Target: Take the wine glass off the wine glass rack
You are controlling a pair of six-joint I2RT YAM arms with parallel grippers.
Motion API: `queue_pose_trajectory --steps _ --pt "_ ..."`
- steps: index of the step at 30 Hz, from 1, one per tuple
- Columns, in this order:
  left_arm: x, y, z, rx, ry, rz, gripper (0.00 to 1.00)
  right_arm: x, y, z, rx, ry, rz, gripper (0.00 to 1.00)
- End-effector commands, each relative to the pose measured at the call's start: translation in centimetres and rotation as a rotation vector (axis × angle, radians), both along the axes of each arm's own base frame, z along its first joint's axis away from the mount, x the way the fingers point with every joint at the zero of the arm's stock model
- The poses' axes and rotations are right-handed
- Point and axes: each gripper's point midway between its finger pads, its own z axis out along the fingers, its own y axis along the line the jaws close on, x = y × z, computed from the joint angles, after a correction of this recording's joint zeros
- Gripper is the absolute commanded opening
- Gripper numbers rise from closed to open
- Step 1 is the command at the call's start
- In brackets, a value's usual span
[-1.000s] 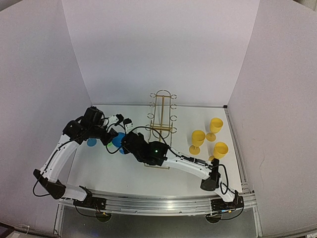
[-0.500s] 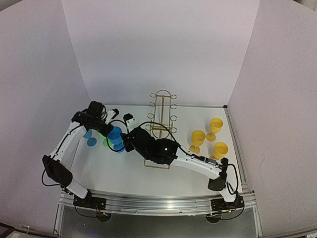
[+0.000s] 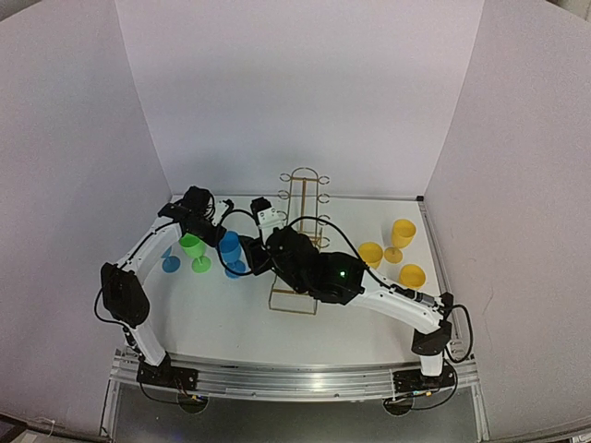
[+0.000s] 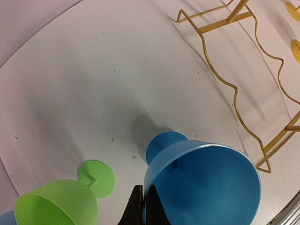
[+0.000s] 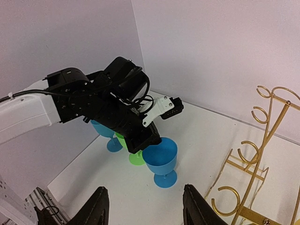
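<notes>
The blue wine glass (image 5: 161, 158) is upright, its foot at or just above the table, left of the gold wine glass rack (image 3: 301, 242). My left gripper (image 4: 142, 199) is shut on the glass's rim, one finger inside the bowl and one outside; in the right wrist view the left gripper (image 5: 140, 142) sits above the rim. My right gripper (image 5: 147, 211) is open and empty, a short way right of the glass. The rack (image 5: 255, 173) carries no glass on the loops in view.
A green glass (image 3: 194, 247) and another blue glass (image 5: 107, 133) stand just left of the held one. Three yellow glasses (image 3: 370, 255) stand right of the rack. White walls close in the table (image 3: 231, 323) on three sides.
My right gripper has opened and drawn back from the blue glass. My left arm has swung right and toward the back with the glass, uncovering the green glass.
</notes>
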Motion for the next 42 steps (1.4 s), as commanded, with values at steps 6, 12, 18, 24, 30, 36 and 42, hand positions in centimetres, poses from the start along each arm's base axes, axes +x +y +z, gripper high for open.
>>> queue_pose_trajectory --steps 6,12,18,24,30,36,42 --pt "2.2 -0.7 0.0 -0.051 -0.038 0.034 0.00 -0.3 -0.7 1.7 0.042 -0.019 -0.006 0.49" --pt "2.2 -0.2 -1.3 -0.034 -0.013 0.047 0.00 -0.3 -0.6 1.5 0.040 -0.019 -0.002 0.49" --pt "2.2 0.0 -1.8 -0.022 -0.008 0.044 0.06 -0.2 -0.8 1.5 0.034 -0.025 -0.008 0.49" --pt "1.7 -0.1 -2.2 -0.024 0.015 0.037 0.24 -0.2 -1.1 1.5 0.030 -0.029 -0.016 0.50" --pt "2.0 -0.1 1.0 -0.067 -0.034 0.048 0.43 -0.2 -1.4 1.7 0.028 -0.033 -0.019 0.51" --pt "1.8 -0.1 7.0 -0.130 -0.165 0.040 0.60 1.1 -2.7 1.8 0.029 -0.026 -0.043 0.54" --pt "-0.7 0.8 13.6 -0.235 -0.282 0.073 0.68 3.9 -8.1 3.8 0.008 -0.086 -0.192 0.57"
